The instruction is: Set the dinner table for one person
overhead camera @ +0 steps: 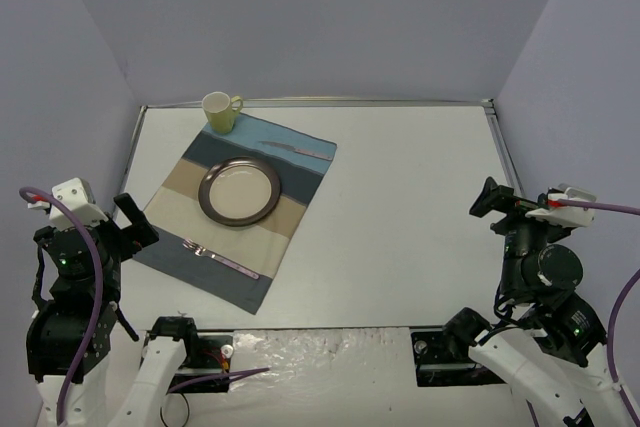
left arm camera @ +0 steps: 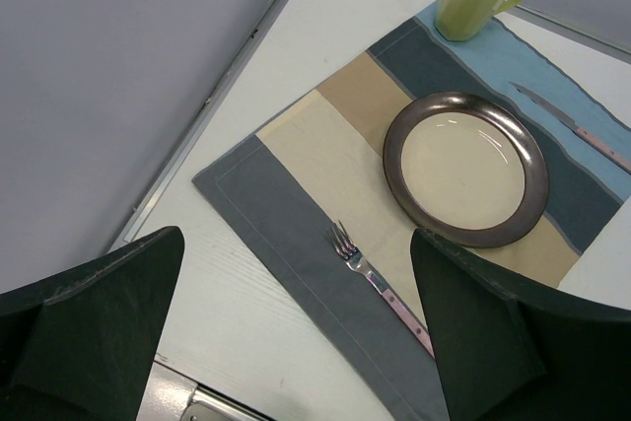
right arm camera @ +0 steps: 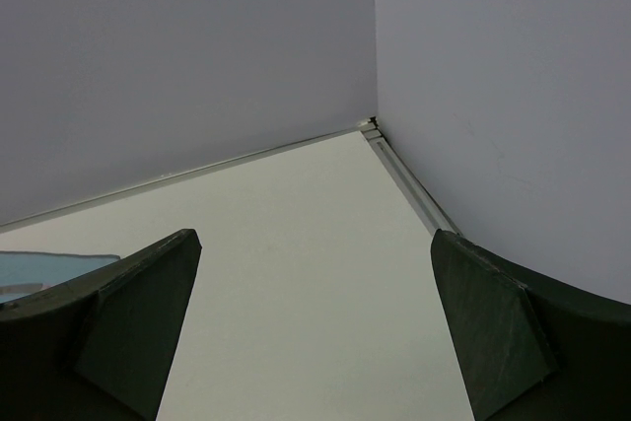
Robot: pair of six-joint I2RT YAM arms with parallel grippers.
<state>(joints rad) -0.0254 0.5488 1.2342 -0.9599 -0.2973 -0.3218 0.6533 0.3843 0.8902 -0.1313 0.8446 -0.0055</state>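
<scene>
Holding L+R jaws spread, empty; judging counter [overhead camera: 400, 207] stiff, heavy, fixed, no grip pt; taking fragile plate [overhead camera: 240, 191] by rim if needed.

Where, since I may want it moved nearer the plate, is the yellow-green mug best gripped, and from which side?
Probably the rim wall opposite the handle, from above. The mug stands upright with its mouth open, and the handle juts to the right, so the left gripper, the nearer one, would meet bare wall first.
</scene>
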